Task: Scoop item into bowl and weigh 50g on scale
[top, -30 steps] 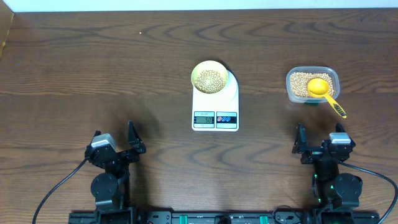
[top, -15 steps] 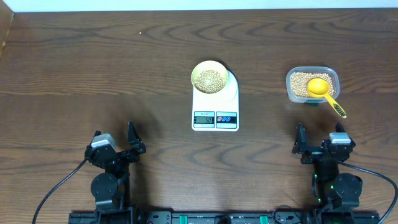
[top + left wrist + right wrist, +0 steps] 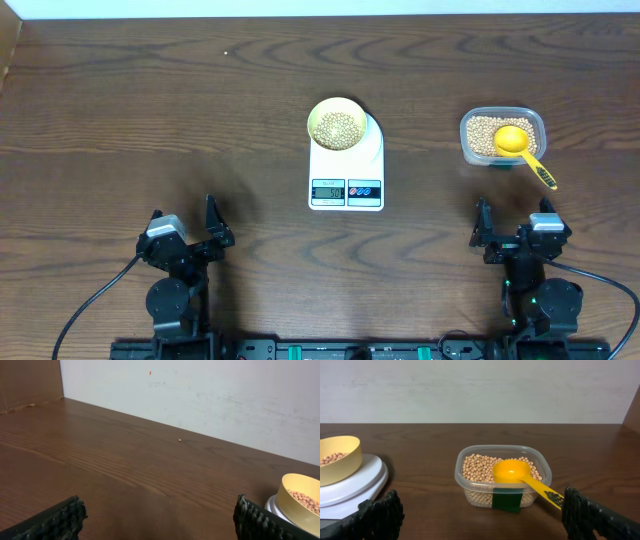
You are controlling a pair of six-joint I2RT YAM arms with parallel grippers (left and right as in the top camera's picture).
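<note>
Beans (image 3: 337,128) in bowl (image 3: 312,122) on scale (image 3: 346,166), well beyond left tool (image 3: 185,215), right tool (image 3: 514,212)

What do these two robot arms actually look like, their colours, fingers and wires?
Both are mostly black, built of rounded joint housings. The left gripper and right gripper each carry a pale grey block and two black fingers, which show a knobbly texture up close. Black cables curve away from each gripper.
</note>
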